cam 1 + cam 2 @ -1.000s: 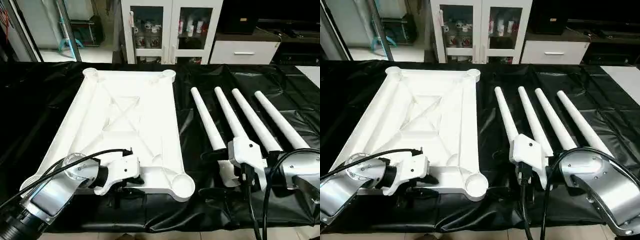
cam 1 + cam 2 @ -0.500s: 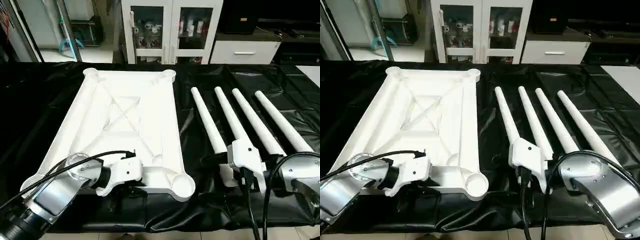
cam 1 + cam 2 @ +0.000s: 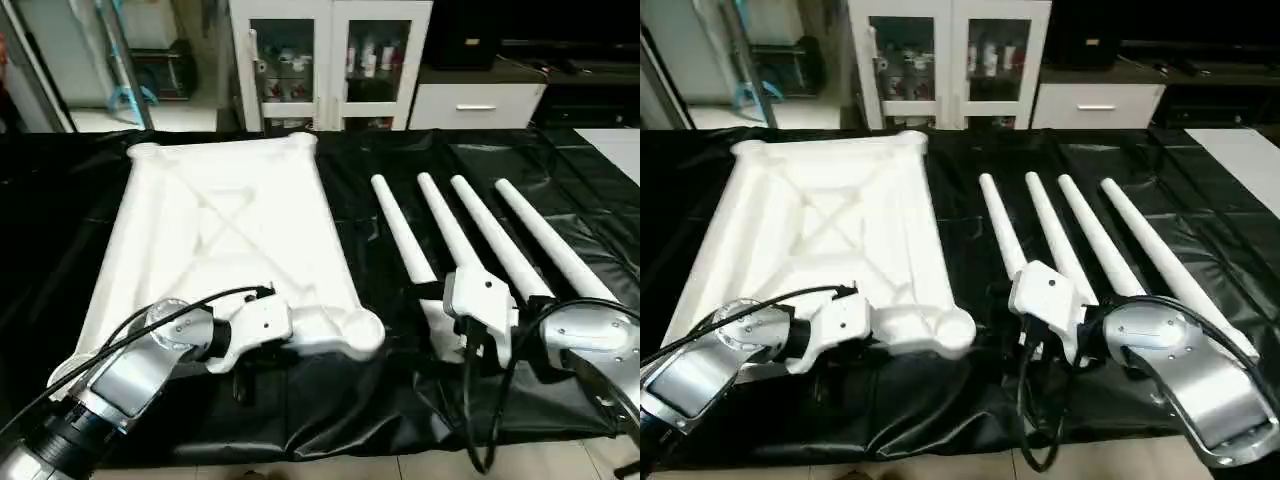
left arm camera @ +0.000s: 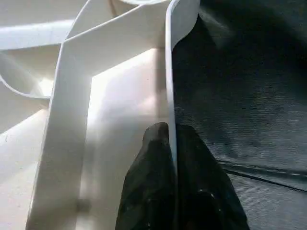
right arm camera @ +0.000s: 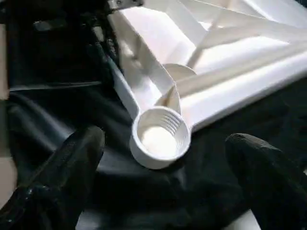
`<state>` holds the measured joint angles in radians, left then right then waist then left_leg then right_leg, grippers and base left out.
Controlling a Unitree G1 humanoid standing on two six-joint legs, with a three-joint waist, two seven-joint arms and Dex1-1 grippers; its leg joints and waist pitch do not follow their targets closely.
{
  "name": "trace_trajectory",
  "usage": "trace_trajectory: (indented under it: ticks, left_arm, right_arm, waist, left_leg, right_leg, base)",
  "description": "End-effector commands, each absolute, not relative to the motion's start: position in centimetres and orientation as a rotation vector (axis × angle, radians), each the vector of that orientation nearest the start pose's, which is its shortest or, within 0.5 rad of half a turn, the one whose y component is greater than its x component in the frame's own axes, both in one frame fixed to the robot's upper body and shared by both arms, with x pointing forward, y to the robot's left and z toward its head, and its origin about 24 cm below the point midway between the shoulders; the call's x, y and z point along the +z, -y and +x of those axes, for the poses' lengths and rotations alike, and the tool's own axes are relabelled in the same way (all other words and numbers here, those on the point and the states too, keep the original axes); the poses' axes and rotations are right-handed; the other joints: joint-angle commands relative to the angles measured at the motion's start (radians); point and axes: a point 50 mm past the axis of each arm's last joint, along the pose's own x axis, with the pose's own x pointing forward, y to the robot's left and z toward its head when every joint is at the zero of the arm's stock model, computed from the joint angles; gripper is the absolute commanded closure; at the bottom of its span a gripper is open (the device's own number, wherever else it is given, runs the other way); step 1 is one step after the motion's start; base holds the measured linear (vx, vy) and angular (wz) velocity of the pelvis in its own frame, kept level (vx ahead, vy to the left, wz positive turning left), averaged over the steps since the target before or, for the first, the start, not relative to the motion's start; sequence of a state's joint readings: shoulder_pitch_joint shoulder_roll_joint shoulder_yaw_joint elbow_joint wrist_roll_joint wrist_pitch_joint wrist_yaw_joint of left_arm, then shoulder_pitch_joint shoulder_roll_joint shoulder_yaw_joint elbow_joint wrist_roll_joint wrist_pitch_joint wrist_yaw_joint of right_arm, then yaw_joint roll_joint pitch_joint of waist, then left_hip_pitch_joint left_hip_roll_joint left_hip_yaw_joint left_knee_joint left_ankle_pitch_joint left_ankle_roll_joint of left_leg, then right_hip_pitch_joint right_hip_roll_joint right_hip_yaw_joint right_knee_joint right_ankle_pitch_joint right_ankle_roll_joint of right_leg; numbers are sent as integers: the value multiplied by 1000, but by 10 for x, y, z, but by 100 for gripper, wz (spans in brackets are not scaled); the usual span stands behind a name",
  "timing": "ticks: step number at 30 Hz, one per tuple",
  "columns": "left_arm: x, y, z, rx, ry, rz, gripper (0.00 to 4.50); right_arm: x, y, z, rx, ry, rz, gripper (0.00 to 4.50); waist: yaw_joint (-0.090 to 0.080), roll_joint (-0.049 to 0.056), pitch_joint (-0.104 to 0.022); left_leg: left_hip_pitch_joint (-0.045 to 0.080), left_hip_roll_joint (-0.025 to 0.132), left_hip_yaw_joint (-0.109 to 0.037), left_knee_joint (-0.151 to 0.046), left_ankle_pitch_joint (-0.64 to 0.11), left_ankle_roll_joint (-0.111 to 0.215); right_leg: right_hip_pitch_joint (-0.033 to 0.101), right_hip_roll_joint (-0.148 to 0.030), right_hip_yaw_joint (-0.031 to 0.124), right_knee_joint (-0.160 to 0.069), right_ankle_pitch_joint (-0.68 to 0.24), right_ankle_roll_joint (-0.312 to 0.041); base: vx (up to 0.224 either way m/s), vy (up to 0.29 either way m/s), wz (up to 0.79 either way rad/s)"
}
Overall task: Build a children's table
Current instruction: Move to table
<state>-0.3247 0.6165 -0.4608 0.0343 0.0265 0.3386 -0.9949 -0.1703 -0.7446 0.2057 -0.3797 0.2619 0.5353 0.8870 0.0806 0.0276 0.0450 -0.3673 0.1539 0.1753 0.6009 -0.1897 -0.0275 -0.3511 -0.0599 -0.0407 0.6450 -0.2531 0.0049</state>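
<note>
On the bench's crinkled black sheet (image 3: 400,400) I see the ribbed white table top (image 3: 215,240) beside four tapered legs (image 3: 480,235). Left wrist: my left hand (image 4: 173,191) pinches its thin rim. Right wrist: right hand (image 5: 165,177) spread wide, threaded round socket (image 5: 158,136) between.

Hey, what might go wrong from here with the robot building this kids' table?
The left gripper pinches only the tabletop's thin near rim, so the top may slip or twist if lifted. The open right gripper hangs beside the four legs, and its cable may nudge them out of line.
</note>
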Motion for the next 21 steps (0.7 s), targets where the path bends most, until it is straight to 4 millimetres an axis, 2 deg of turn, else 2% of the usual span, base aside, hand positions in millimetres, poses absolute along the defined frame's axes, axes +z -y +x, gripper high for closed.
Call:
trace_trajectory:
  ticks: [1, 2, 3, 4, 7, 8, 10, 15, 21]
  left_arm:
    - [45, -168, 273, -1075, -564, 719, 437]
    - [45, -170, 274, -1056, -568, 723, 437]
    - [44, -172, 275, -1044, -570, 727, 437]
    - [44, -172, 275, -1044, -570, 727, 437]
    - [40, -189, 277, -978, -604, 773, 437]
    - [40, -192, 277, -966, -610, 783, 437]
    - [39, -197, 278, -947, -623, 798, 437]
    - [39, -210, 281, -854, -671, 803, 437]
    - [37, -209, 274, -915, -686, 805, 437]
  right_arm:
    - [114, 168, 251, 1002, -297, -499, 0]
    - [114, 168, 254, 978, -293, -490, 0]
    - [113, 168, 256, 965, -292, -481, 0]
    - [113, 168, 256, 965, -292, -481, 0]
    - [110, 163, 257, 973, -288, -463, 0]
    - [110, 162, 257, 975, -288, -463, 0]
    - [109, 161, 257, 975, -286, -462, 0]
    - [109, 160, 259, 971, -283, -455, 0]
    - [110, 159, 260, 970, -279, -450, 0]
  waist:
    - [0, -10, -33]
    - [-4, -16, -34]
    - [-4, -12, -35]
    - [-5, -12, -34]
    - [-6, -12, -36]
    - [-6, -21, -36]
    - [-8, -15, -39]
    - [-17, -17, -43]
    - [-20, -18, -39]
  left_leg:
    - [21, 81, -49, -90, -367, -41]
    - [17, 78, -48, -90, -349, -40]
    - [18, 79, -47, -89, -342, -41]
    - [20, 80, -45, -89, -341, -39]
    - [17, 80, -44, -90, -332, -32]
    - [14, 80, -43, -90, -316, -26]
    - [10, 79, -42, -90, -274, -18]
    - [6, 78, -41, -86, -232, -4]
    - [9, 80, -41, -87, -266, -8]
  right_leg:
    - [-8, -105, 60, -121, -412, -146]
    - [-7, -103, 59, -117, -393, -155]
    - [-7, -103, 58, -116, -375, -159]
    - [-7, -102, 59, -115, -358, -163]
    - [-3, -101, 60, -112, -322, -167]
    - [0, -100, 59, -111, -302, -168]
    - [5, -99, 58, -104, -244, -176]
    - [8, -97, 55, -97, -169, -190]
    - [4, -98, 57, -103, -228, -191]
  base:
    - [0, 0, 0]
    - [0, 0, 0]
    - [0, 0, 0]
    - [0, 0, 0]
    - [0, 0, 0]
    - [0, 0, 0]
    - [0, 0, 0]
    - [0, 0, 0]
    - [0, 0, 0]
